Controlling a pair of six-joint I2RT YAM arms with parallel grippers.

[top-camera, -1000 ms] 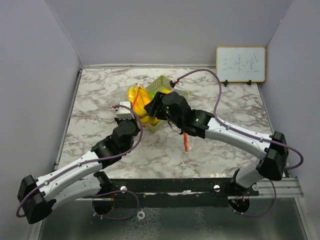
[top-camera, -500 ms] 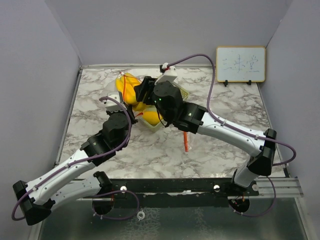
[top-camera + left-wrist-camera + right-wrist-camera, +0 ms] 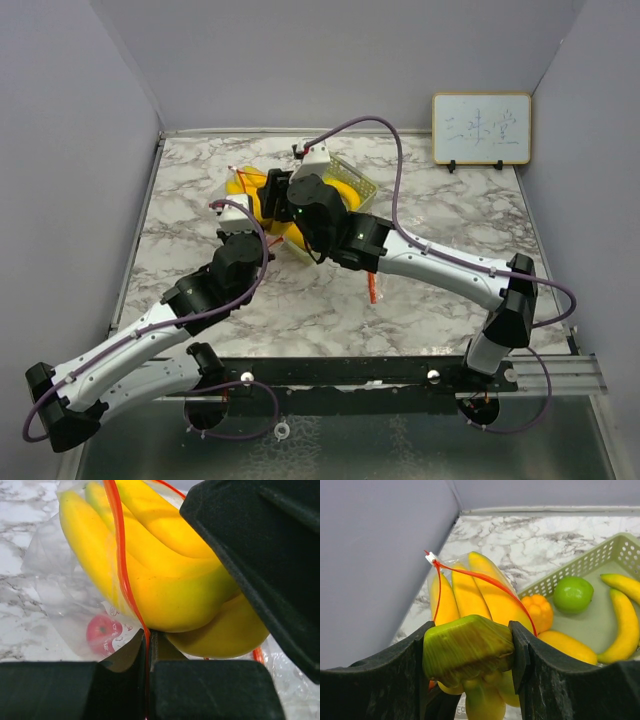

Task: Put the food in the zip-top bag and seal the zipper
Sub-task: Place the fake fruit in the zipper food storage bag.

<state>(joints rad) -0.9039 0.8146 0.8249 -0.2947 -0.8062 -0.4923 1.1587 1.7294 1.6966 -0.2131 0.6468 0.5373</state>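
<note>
The table (image 3: 450, 290) is white marble veined with grey, under plain grey walls (image 3: 300, 60). The bunch of yellow toy bananas (image 3: 470, 592) shades to olive green and brown at its stem end. It shows through a clear plastic zip-top bag (image 3: 55, 580) edged with a red-orange zipper strip (image 3: 121, 565) that ends in a white slider (image 3: 430, 557). A red fruit is (image 3: 100, 632) also printed on the plastic. The pale green mesh basket (image 3: 600, 555) holds a bright green lime (image 3: 573, 594) and single yellow bananas (image 3: 622, 625). A bumpy orange fruit (image 3: 538, 611) has a deeper orange tone than the bananas. The robot arms (image 3: 440, 268) are white with black joints and purple cables (image 3: 365, 119), and the whiteboard (image 3: 481, 128) has a pale wooden frame.
</note>
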